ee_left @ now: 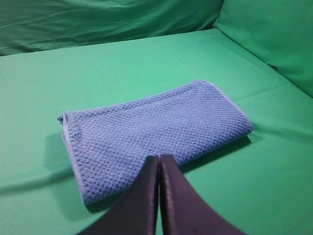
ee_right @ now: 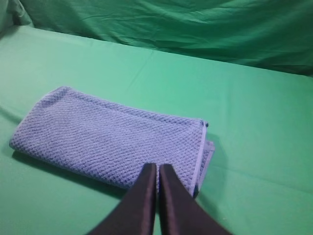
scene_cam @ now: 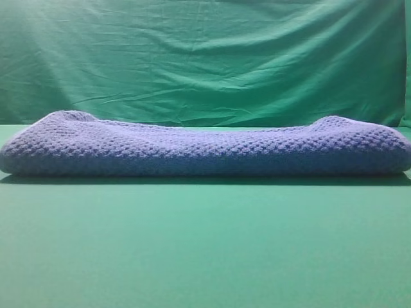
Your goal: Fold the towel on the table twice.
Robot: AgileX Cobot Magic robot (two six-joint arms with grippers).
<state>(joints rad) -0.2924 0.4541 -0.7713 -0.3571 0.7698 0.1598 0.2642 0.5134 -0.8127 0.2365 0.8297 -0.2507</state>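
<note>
The blue-grey waffle-weave towel [scene_cam: 205,151] lies folded into a long flat rectangle on the green table [scene_cam: 205,244]. In the left wrist view the towel [ee_left: 151,132] lies ahead with its paler edge on the left side, and my left gripper [ee_left: 159,157] hangs above its near edge, fingers pressed together and holding nothing. The right wrist view shows the towel [ee_right: 107,139] with its pale-edged end on the right. My right gripper [ee_right: 157,166] is shut and empty above the towel's near edge. Neither gripper appears in the exterior high view.
A wrinkled green cloth backdrop [scene_cam: 205,58] hangs behind the table. In the left wrist view the cloth rises as a wall [ee_left: 274,34] at the right. Bare green table surface [ee_right: 254,147] lies around the towel.
</note>
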